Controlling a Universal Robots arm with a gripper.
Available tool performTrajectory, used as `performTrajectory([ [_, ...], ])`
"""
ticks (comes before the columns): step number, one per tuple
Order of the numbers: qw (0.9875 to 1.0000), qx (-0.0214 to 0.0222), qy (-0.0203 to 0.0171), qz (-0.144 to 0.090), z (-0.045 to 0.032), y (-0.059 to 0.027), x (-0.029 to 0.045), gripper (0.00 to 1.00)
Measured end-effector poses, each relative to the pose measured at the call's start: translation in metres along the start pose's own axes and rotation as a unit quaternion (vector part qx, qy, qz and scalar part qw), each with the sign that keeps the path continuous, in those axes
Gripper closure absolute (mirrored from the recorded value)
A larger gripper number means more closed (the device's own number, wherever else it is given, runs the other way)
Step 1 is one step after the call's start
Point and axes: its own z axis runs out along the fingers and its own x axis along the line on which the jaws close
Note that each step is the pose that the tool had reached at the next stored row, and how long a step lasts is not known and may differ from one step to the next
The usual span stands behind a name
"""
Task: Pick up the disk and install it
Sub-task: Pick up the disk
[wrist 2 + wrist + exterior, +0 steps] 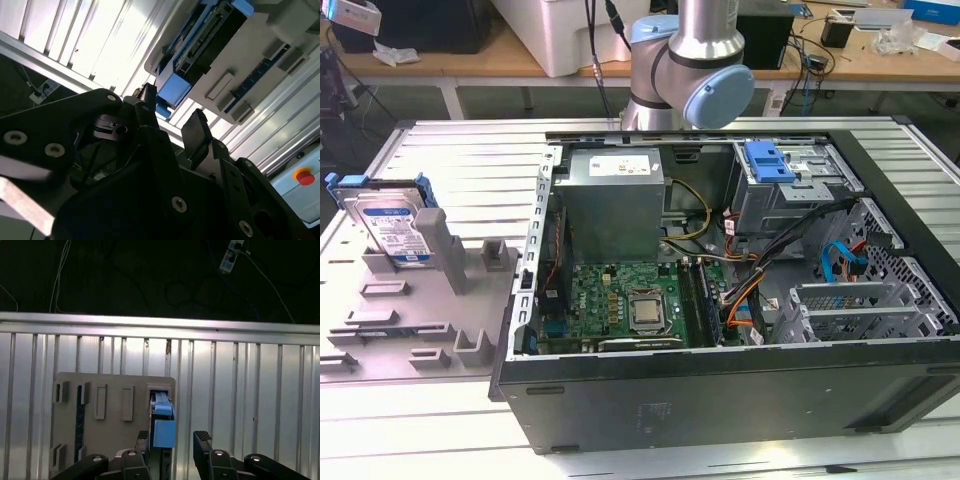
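The disk [388,228] stands on edge in a grey slotted holder [440,300] at the exterior view's left, silver with a white-and-blue label and a blue carrier rail. In the first wrist view its blue rail [163,424] shows edge-on in the holder [110,405], beyond the gap between my black fingertips [202,439]. My gripper [172,442] is open, holds nothing, and is apart from the disk. The second wrist view shows the disk [210,35] in the holder [260,65], well beyond the open gripper [172,120].
An open computer case [720,390] lies on the ribbed metal table [470,150], with a motherboard, a grey power supply [615,200], cables and a drive bay with a blue latch [767,160]. The arm [695,60] rises behind the case. A red stop button [304,176] sits on a light-blue box beyond the table's edge.
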Motion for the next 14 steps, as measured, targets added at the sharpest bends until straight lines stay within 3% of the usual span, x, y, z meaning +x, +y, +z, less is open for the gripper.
performTrajectory([
  [3,0.9999,0.0010,0.0040,-0.011,0.0004,0.0001,0.0000,0.52],
  [8,0.9999,0.0009,0.0042,-0.010,0.0008,-0.0002,0.0012,0.52],
  [14,0.9998,0.0003,0.0033,0.019,0.0055,-0.0010,0.0018,0.52],
])
